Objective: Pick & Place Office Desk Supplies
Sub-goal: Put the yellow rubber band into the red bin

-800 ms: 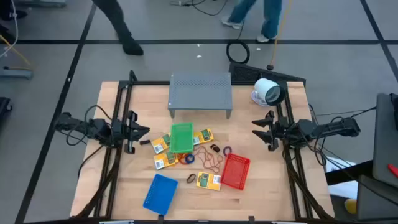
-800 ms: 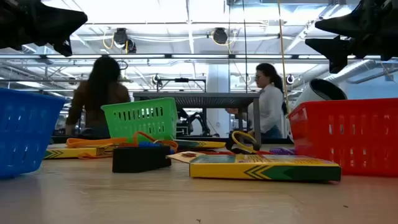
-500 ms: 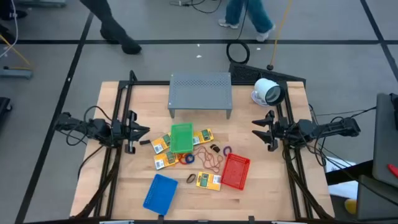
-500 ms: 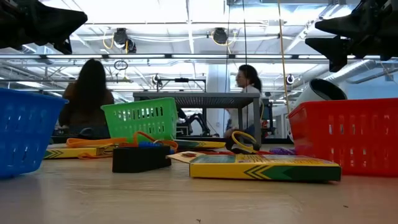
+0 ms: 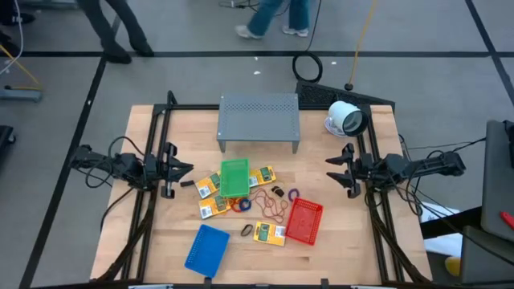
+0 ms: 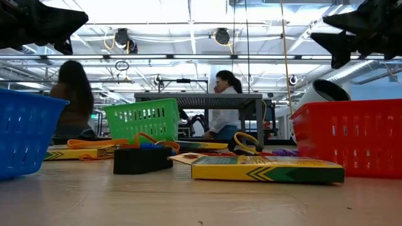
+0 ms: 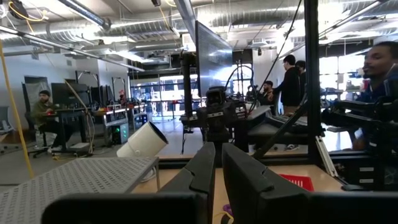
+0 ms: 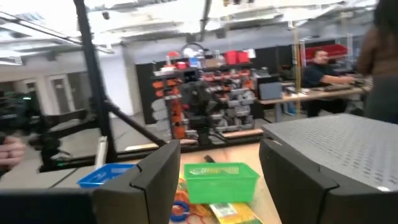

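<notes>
Wooden table (image 5: 161, 241) from above: left gripper (image 5: 183, 171) raised at the left edge, fingers clenched, nothing held; right gripper (image 5: 331, 168) at the right edge, fingers spread, nothing held. Yellow packets (image 5: 269, 234) lie mid-table around a green basket (image 5: 234, 177), rubber bands (image 5: 271, 207) and small rings (image 5: 292, 194) beside them. Red basket (image 5: 304, 221) right of those, blue basket (image 5: 208, 247) near the front, grey shelf (image 5: 259, 120) at the back, white camera device (image 5: 346, 118) back right.
Low view: a packet lies flat, front centre, black block (image 6: 142, 159) to its left; people in the room behind.
Left wrist: fingers (image 7: 202, 171) nearly touching.
Right wrist: fingers (image 8: 161, 168) wide apart, green basket between them farther off.
</notes>
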You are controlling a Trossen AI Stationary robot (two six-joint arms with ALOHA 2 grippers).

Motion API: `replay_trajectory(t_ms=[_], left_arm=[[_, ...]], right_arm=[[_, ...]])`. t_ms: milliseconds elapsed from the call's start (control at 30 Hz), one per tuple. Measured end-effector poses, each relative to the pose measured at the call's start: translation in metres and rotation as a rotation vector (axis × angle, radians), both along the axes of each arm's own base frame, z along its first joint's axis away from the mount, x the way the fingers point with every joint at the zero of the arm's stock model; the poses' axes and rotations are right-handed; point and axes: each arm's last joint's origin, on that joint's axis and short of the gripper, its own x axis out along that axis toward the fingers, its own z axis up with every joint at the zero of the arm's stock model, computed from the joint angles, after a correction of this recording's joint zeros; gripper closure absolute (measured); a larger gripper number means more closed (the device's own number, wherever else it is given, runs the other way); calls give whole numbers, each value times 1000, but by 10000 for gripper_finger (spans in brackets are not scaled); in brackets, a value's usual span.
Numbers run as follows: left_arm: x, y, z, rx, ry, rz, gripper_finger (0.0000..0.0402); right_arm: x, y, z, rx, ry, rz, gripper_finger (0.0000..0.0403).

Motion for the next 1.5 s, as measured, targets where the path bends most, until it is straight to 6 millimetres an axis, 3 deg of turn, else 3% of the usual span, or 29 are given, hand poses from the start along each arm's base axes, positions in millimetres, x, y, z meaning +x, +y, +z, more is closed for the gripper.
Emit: replay_trajectory(t_ms=[100, 267, 400, 900, 1133, 1367, 1500], left_arm=[[0, 0, 0, -13, 0, -4, 364], [0, 1, 0, -24, 4, 41, 364], [0, 4, -1, -45, 13, 126, 364], [0, 6, -3, -56, 37, 190, 364], [0, 5, -4, -52, 46, 190, 364], [0, 5, -4, -56, 46, 189, 364], [0, 5, -4, -58, 45, 189, 364]], right_arm=[[2, 0, 1, -14, 3, -1, 193], [12, 2, -7, -84, 161, -10, 193], [27, 5, 14, -134, 225, -14, 193], [134, 25, 79, -311, 666, 11, 193], [172, 32, 99, -375, 855, 46, 193], [207, 42, 104, -392, 1061, 174, 193], [220, 47, 96, -460, 1148, 217, 193]])
